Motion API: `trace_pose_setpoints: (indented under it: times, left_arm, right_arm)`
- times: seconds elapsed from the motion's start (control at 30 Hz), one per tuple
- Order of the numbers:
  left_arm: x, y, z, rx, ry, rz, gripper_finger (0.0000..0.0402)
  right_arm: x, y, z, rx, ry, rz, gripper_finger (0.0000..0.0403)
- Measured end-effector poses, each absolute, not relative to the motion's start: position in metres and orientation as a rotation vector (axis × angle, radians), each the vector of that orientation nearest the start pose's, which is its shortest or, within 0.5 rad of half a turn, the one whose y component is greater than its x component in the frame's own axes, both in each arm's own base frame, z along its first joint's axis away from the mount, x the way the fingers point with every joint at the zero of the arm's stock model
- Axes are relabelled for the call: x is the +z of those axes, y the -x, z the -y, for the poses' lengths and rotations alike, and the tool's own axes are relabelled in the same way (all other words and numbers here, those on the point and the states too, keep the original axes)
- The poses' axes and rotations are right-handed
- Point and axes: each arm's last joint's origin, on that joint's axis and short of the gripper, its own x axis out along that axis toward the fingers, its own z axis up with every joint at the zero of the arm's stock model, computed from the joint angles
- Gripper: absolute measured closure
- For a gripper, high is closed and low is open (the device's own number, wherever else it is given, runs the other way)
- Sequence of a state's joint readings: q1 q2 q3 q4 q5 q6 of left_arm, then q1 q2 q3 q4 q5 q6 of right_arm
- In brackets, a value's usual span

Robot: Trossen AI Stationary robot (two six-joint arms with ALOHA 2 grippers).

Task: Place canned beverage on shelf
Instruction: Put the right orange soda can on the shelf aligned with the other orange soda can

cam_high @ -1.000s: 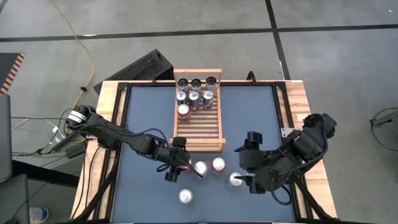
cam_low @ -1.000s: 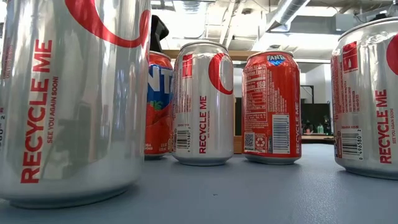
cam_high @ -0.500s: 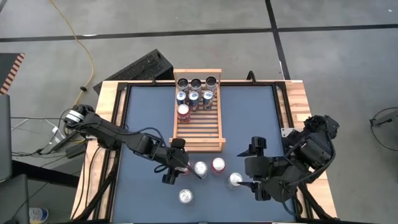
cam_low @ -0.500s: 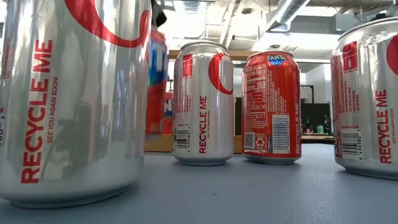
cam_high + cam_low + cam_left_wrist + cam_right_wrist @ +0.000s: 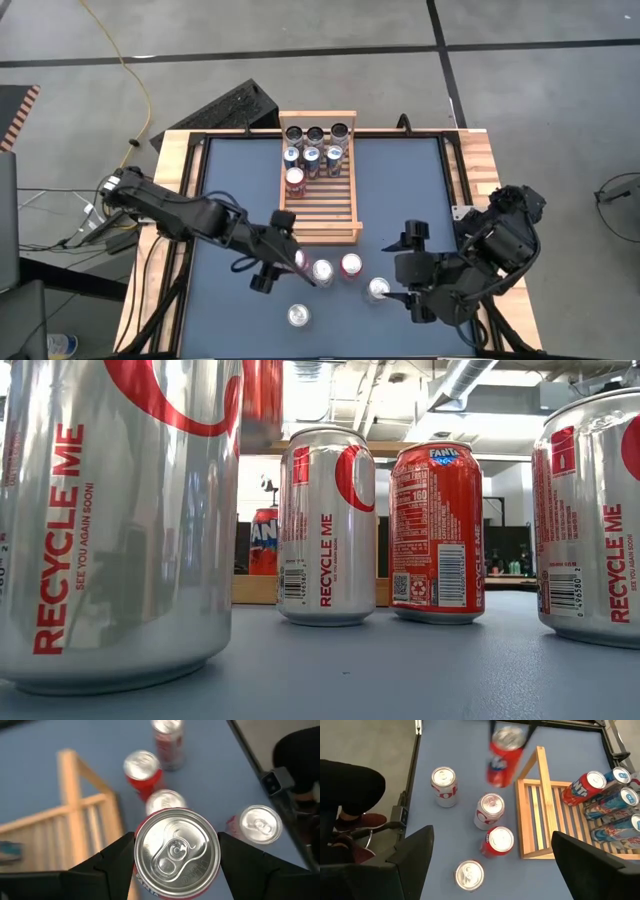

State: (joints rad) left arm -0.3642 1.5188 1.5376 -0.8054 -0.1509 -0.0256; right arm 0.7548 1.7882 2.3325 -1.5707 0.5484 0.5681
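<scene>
From above, the left gripper [image 5: 292,259] has lifted its red can [image 5: 298,261] off the table just short of the shelf [image 5: 320,212], so carrying comes next. At table level that can [image 5: 262,400] has risen. The left wrist shows fingers [image 5: 112,857] clamping it. The right gripper [image 5: 492,865] waits spread wide, empty.

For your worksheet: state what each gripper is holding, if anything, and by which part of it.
The left gripper holds a red can by its sides, just below the top rim, lifted off the table. The right gripper is open and holds nothing.
</scene>
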Motion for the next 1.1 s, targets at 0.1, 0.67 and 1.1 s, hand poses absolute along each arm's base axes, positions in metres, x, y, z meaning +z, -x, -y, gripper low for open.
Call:
trace_pose_setpoints:
  times: [0.1, 0.67, 1.1]
  left_arm:
    - [0.39, -0.295, 0.101, -0.149, -0.228, -0.73, 0.0168]
    - [0.444, -0.298, -0.016, -0.02, -0.295, -0.655, 0.0168]
    - [0.402, -0.32, -0.109, -0.044, -0.253, -0.675, 0.0168]
  right_arm:
    - [0.46, -0.229, -0.199, -0.038, 0.093, -0.823, 0.0028]
    - [0.461, -0.219, -0.21, -0.029, 0.124, -0.79, 0.0028]
    - [0.442, -0.224, -0.215, -0.062, 0.178, -0.841, 0.0028]
